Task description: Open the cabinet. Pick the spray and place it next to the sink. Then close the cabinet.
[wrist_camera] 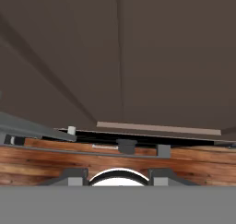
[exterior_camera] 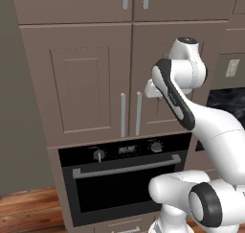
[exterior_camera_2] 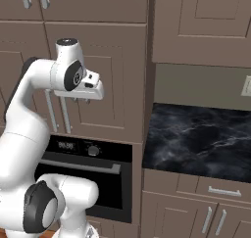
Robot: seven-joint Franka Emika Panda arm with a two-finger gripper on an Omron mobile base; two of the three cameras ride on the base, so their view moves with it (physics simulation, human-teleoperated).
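Observation:
The cabinet (exterior_camera: 91, 83) (exterior_camera_2: 115, 70) stands above the black oven with both doors shut. Its two long silver bar handles (exterior_camera: 123, 114) (exterior_camera: 139, 113) hang side by side at the centre seam. My gripper (exterior_camera: 154, 94) (exterior_camera_2: 84, 101) hovers just in front of the right door, to the right of the handles, pointing down along the door face. In the hand view the door face (wrist_camera: 138, 57) runs overhead, and the gripper (wrist_camera: 119, 173) shows its two tips apart with nothing between them. The spray is hidden and the sink is out of view.
A black oven (exterior_camera: 124, 179) (exterior_camera_2: 93, 173) with a silver handle sits below the cabinet. To the right lies a black marble counter (exterior_camera_2: 196, 139), with drawers under it and shorter cabinet doors (exterior_camera_2: 206, 16) above. A wooden floor (exterior_camera: 24, 208) lies below.

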